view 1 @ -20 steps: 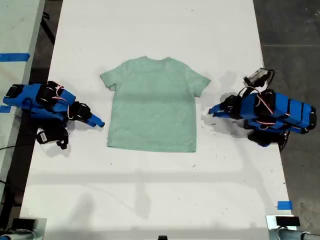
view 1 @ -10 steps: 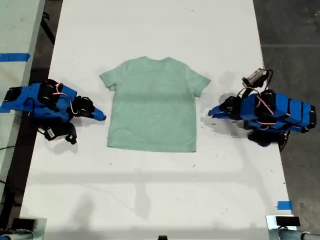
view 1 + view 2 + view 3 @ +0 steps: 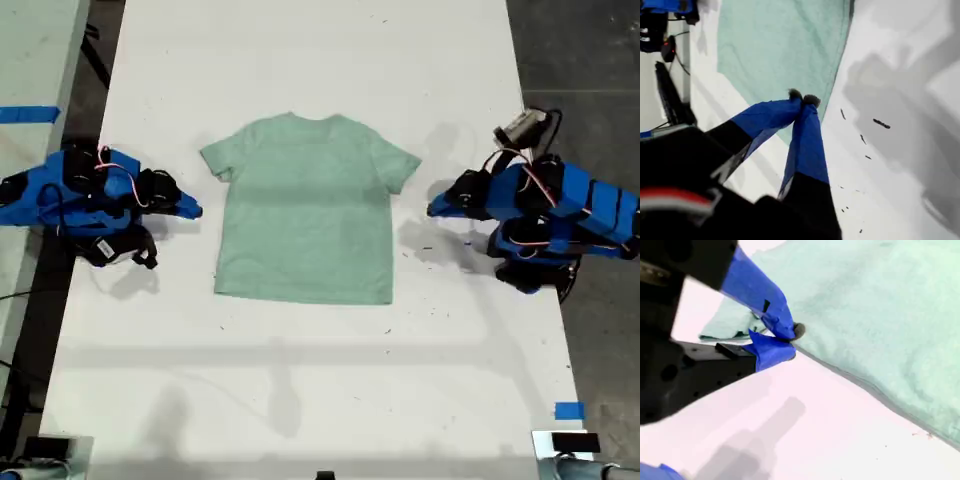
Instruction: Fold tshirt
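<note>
tshirt (image 3: 307, 208): flat on white table (image 3: 300, 60) (neck away from camera)
my first gripper (image 3: 436, 208): beside one sleeve — jaws closed, empty
my second gripper (image 3: 192, 210): beside other sleeve — jaws closed, empty

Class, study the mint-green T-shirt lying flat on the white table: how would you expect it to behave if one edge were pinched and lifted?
The tshirt is thin cloth lying flat, so it would probably droop and fold rather than hold its shape. It looks light, so one end effector could likely lift it. On the smooth white table, a push would probably bunch it rather than slide it whole.
</note>
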